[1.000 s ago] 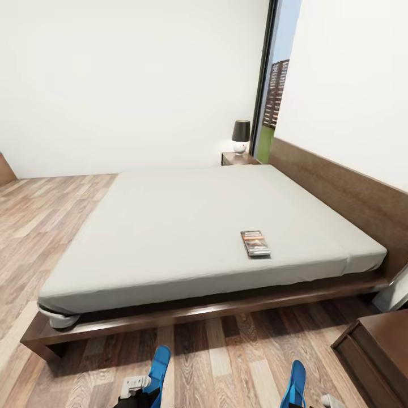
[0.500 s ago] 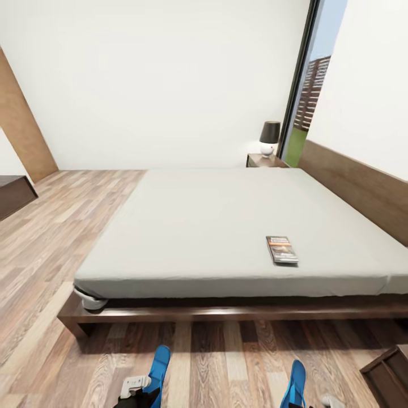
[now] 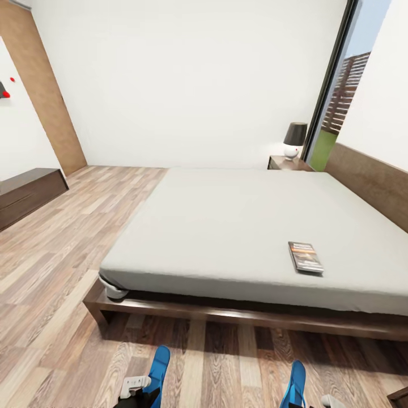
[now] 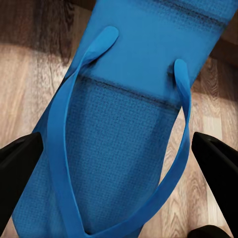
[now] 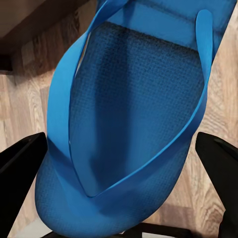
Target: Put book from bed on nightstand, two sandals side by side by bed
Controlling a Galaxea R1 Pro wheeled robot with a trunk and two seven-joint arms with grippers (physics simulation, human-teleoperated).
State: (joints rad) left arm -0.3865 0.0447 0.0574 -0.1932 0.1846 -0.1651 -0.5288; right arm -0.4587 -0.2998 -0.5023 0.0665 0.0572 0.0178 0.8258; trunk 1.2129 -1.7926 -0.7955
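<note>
Sandals [image 4: 119, 134] [image 5: 134, 129] lie clamped between each pincer's fingers.

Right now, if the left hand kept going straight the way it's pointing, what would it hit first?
Probably the wood-plank floor. The left hand has a blue sandal between its fingers, and past the sandal lies floor, with a dark bed frame edge further on. Depth is unclear.

Setting: home bedroom. Evidence: large platform bed [image 3: 255, 226] with bare off-white mattress and dark headboard [image 3: 371, 181]; nightstand [image 3: 288, 164] carrying table lamp [image 3: 294, 140]; low dresser [image 3: 28, 192]; wood-plank floor [image 3: 62, 255]; white walls; tall window [image 3: 345, 96]
</note>
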